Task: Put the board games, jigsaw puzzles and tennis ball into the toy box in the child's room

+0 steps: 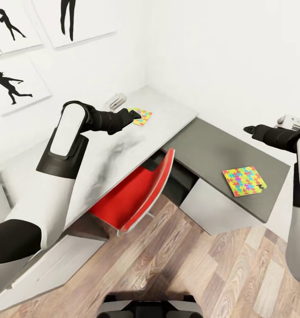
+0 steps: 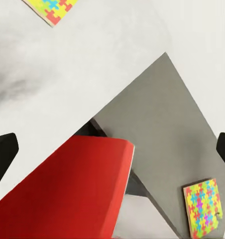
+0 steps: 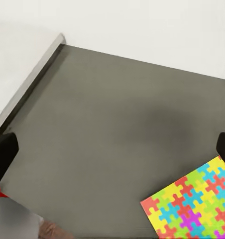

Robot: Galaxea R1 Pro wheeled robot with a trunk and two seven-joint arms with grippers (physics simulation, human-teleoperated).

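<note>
Two thin multicoloured jigsaw squares: left gripper (image 1: pixel 136 115), wide and empty, nears far one (image 1: pixel 141 116); lower flat, pinch its edge. Right gripper's (image 3: pixel 112 144) fingers spread.

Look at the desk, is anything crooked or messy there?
A little. The puzzle on the dark grey section lies turned at an angle, close to the desk's front edge. The other puzzle on the pale top is also skewed. The red chair leans tilted under the desk. Nothing looks spilled or broken.

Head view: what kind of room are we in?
Likely a child's bedroom or study corner: baseball-player silhouette prints on the white wall, an L-shaped desk with a red chair tucked under it, and two bright jigsaw puzzles lying on the desktop.
</note>
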